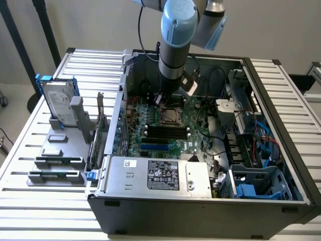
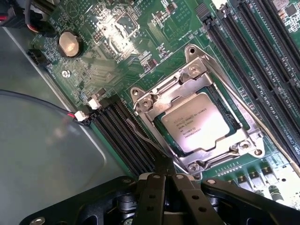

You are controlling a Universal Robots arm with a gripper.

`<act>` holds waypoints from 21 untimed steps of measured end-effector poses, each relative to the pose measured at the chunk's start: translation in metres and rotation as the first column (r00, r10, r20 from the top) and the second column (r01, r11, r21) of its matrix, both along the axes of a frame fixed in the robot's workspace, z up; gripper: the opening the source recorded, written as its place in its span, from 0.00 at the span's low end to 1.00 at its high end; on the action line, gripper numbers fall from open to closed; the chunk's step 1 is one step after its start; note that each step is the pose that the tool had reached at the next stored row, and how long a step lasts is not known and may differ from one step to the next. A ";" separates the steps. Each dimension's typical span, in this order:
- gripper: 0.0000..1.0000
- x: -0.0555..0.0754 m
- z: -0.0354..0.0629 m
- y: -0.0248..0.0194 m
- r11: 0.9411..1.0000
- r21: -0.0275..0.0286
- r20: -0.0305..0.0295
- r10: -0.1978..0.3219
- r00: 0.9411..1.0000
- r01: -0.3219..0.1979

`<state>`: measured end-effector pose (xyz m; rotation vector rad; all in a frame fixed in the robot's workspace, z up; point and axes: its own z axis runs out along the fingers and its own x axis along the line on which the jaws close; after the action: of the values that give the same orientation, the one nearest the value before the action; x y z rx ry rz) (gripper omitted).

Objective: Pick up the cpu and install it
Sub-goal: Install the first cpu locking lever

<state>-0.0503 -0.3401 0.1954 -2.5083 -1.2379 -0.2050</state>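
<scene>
Gripper [image 2: 164, 180], fingers pressed together and holding nothing, hovers just over the socket [image 2: 197, 119] edge. Cpu [image 2: 199, 121] lies seated in the socket on the motherboard [image 2: 140, 42]; its printed lettering is too faint to read.

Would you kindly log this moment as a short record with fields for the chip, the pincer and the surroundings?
cpu: sits in the metal socket frame on the motherboard, shiny top up
pincer: shut, holding nothing, beside the socket's edge
arm: reaches down into the open computer case, above the socket
memory slots: dark rows next to the socket
coin battery: round, on the board
outside the case: hard drive upright in a grey holder, at the exterior view's left
</scene>
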 end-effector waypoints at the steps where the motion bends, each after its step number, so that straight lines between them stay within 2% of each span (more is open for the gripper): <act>1: 0.11 0.000 -0.0001 0.0004 1.000 0.000 0.000 0.000 1.000 0.000; 21: 0.11 0.007 -0.0015 0.0012 1.000 -0.005 -0.001 0.000 1.000 0.000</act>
<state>-0.0431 -0.3389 0.1939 -2.5128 -1.2399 -0.2010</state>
